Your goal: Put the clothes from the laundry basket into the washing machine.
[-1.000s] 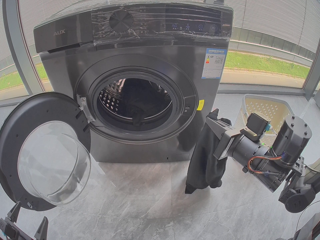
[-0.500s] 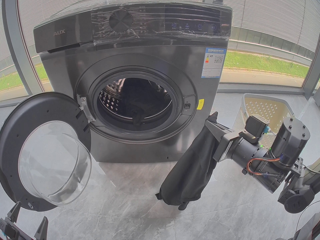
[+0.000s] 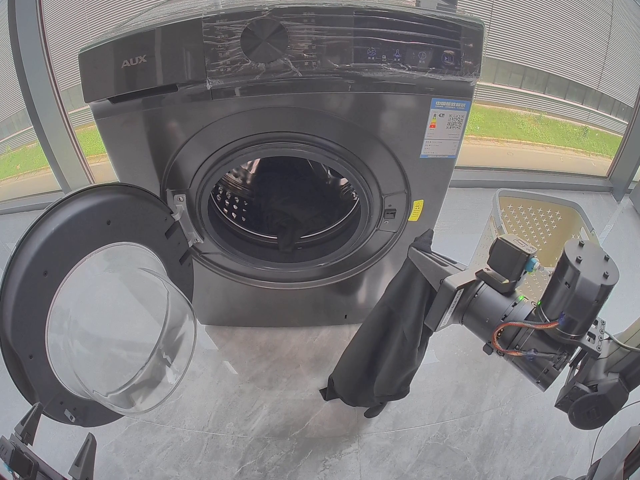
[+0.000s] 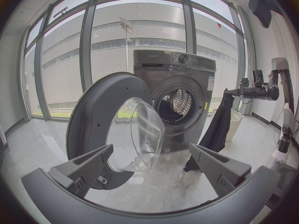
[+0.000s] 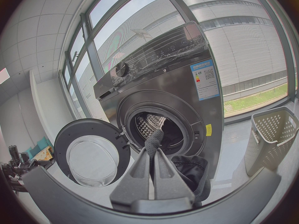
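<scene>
Before the washing machine [image 3: 400, 128], right gripper [image 3: 420, 251] clamps garment [image 3: 387, 341] (dangling).

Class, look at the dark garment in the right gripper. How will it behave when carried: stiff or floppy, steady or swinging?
Probably floppy: the dark garment hangs in limp folds from the right gripper. Likely to swing, since its loose end dangles free. It may snag on the drum opening.

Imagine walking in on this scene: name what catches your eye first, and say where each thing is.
The grey washing machine stands in the middle, its round door swung wide open towards the robot's left. A black garment hangs from the shut right gripper in front of the machine's lower right corner. The pale laundry basket stands on the floor to the machine's right.
</scene>
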You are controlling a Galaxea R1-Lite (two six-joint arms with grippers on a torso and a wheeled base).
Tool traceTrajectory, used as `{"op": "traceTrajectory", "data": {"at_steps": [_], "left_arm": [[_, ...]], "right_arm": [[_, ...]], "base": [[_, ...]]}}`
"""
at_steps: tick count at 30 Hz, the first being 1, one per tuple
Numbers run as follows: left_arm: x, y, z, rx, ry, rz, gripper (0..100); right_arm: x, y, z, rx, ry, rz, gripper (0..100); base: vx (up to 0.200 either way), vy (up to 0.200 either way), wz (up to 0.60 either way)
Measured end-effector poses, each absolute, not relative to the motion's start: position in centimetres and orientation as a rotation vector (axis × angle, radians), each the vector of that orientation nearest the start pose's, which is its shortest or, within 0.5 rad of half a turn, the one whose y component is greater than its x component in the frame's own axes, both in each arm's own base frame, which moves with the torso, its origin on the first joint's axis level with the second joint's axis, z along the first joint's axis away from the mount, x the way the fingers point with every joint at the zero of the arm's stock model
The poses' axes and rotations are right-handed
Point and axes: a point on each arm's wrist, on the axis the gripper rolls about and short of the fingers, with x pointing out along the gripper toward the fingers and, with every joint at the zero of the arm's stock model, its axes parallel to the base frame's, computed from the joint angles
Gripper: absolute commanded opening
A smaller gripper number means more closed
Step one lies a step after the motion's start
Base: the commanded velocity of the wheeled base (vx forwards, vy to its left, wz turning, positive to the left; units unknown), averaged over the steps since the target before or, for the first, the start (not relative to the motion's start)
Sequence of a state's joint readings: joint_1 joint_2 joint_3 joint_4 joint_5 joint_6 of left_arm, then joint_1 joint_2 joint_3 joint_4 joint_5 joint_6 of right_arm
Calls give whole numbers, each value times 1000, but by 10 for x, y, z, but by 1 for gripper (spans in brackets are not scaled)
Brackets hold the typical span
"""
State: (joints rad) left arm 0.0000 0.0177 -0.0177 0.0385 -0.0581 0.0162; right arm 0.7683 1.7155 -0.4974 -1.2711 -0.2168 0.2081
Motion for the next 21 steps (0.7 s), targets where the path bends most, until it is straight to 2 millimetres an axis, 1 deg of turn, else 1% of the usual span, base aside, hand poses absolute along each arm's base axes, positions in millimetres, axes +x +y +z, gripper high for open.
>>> {"op": "traceTrajectory", "data": {"at_steps": [4, 10, 21], "left_arm": [[-23, -1, 77, 15, 38, -58, 100], [-23, -1, 77, 15, 38, -59, 100], [-23, -1, 77, 15, 38, -59, 100]], "right_arm": [[202, 189, 164, 223, 10, 556, 0], [201, 188, 163, 219, 13, 554, 0], [201, 188, 163, 216, 14, 556, 0]], "base": [[200, 0, 0], [0, 0, 0], [0, 200, 0]]}}
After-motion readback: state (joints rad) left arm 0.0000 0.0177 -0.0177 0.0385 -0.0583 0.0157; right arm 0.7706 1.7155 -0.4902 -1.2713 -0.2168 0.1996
